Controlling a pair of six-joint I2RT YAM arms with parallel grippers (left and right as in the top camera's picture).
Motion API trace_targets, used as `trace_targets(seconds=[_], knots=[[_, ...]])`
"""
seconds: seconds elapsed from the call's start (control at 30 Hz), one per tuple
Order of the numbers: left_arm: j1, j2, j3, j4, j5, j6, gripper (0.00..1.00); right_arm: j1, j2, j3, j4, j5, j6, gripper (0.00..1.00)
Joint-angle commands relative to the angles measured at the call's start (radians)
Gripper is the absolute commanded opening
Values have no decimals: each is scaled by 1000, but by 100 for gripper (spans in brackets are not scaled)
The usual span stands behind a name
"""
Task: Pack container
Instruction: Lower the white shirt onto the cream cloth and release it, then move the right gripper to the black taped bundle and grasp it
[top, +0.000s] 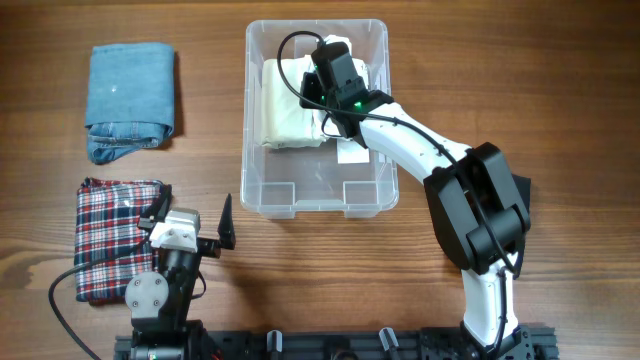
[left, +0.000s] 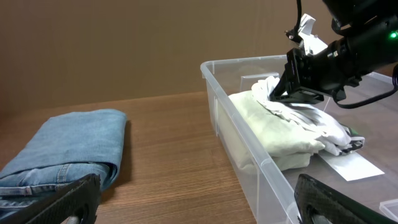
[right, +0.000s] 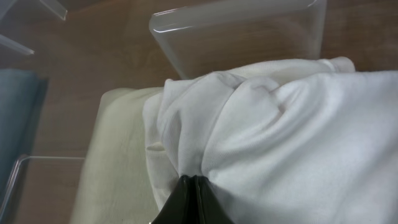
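Overhead: container label, text illegible

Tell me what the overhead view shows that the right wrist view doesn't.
Only overhead: the folded red plaid cloth and the open left gripper. Only right wrist: the right gripper seen close, pinched shut on the crumpled white cloth. Both: that cloth, the cream folded garment and the clear rectangular plastic container.
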Motion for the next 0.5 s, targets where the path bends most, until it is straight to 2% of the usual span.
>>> trace_targets(seconds=[0.0, 0.23, 0.37, 0.47], knots=[[8, -11, -4, -6, -6, 11, 100, 5, -7, 3, -24, 18, -27, 4], [8, -11, -4, -6, -6, 11, 100, 3, -301, 3, -111, 229, -127, 5], [8, -11, -4, -6, -6, 11, 100, -5, -501, 3, -226, 372, -178, 16], [8, -11, -4, -6, -6, 11, 100, -18, -629, 3, -353, 425, -178, 29]])
